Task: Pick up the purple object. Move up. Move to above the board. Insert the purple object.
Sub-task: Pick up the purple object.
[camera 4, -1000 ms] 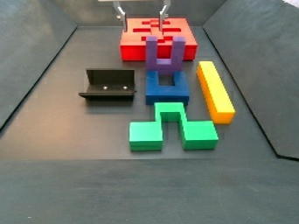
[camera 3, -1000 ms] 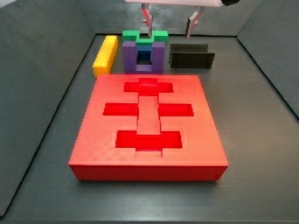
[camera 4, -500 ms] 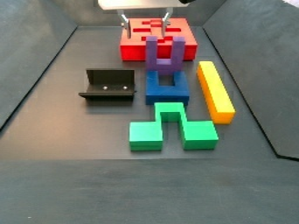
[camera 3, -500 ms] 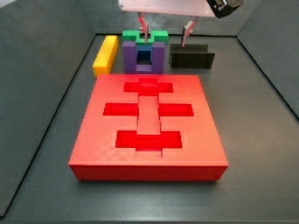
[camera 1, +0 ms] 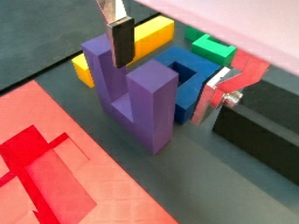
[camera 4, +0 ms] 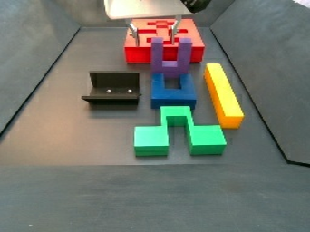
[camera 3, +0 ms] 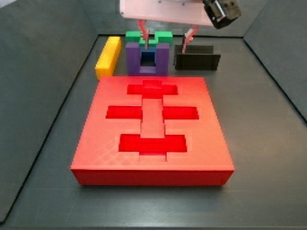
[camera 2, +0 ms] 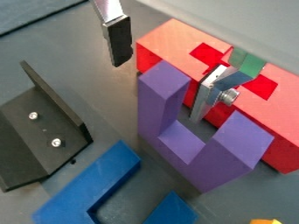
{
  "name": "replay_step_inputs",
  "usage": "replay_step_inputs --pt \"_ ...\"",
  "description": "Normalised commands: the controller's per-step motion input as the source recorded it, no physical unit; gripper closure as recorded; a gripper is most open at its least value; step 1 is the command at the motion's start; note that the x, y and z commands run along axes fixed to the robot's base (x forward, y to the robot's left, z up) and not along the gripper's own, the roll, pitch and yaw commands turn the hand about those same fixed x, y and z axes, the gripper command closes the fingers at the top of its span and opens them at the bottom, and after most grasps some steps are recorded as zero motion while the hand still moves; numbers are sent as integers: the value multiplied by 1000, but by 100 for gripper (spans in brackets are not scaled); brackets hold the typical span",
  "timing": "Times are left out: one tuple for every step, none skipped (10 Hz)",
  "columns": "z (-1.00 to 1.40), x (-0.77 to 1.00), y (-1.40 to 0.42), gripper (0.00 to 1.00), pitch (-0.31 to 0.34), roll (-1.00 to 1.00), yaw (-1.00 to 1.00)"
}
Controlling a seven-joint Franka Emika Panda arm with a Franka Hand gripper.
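- purple object (camera 4: 166, 59) stands upright on the floor, prongs up, between the board (camera 3: 153, 128) and the blue block (camera 4: 172, 89); just beside the board's edge, not on it; whether it touches the blue block I cannot tell
- gripper (camera 2: 163, 66) sits low over the purple object, jaws spread; in both wrist views one finger (camera 1: 119, 39) hangs outside one prong and the other finger (camera 1: 219, 89) over the gap between the prongs; pads look apart from the purple faces, nothing gripped
- judgement: pick-up not yet done; the claw looks lined up to straddle one prong, lowering and closing are what remain of that step
- lift, carry to above the board and insertion all left; board's dark red cut-outs show empty in a side view
- around: green block (camera 4: 179, 130) and yellow bar (camera 4: 222, 92) near the blue block; fixture (camera 4: 112, 88) stands off to the side, well apart from the board
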Motion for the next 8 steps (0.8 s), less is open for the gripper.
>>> replay_step_inputs --pt "-274 -31 0 0 0 0 0" --pt "-300 -20 0 0 0 11 0" --pt "-251 -23 0 0 0 7 0" --pt "0 0 0 0 0 13 0" --pt "0 0 0 0 0 0 0" --pt "0 0 0 100 0 0 0" --pt "0 0 0 100 0 0 0" --pt "0 0 0 100 0 0 0"
